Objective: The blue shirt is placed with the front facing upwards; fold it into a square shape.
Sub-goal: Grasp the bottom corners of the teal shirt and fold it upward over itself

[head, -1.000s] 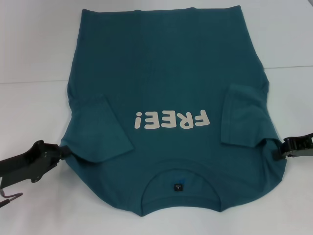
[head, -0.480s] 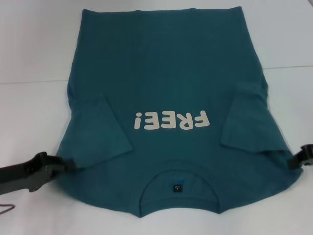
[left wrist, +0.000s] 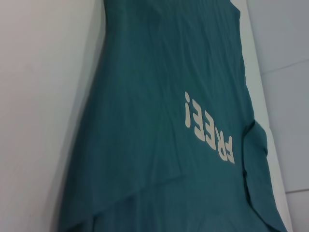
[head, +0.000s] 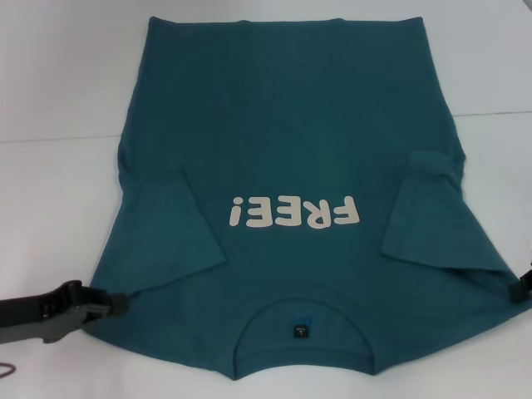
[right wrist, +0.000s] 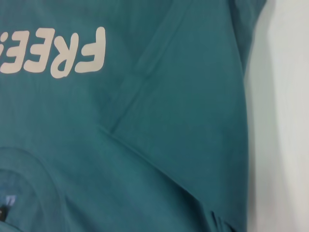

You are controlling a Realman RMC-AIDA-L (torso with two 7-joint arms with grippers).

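Blue shirt (head: 291, 166) lying flat on white table (head: 58, 199), front up, collar nearest robot, both sleeves folded inward over chest.

Step judged: sleeve folds done, body fold pending.

Left gripper (head: 116, 301) pinching shirt's left shoulder edge; jaw state: nearly closed.

Right gripper (head: 524, 287) sitting at right shoulder edge, mostly out of frame; jaw state: closed.

Next move calling for firm grip on 2 shoulder corners, then carrying collar end toward hem.

Head view looks forward and down over the whole blue shirt (head: 283, 150) on the tabletop (head: 58, 191). Both wrist views sit close and low at its near sides, sharing the "FREE!" print (head: 295, 210).
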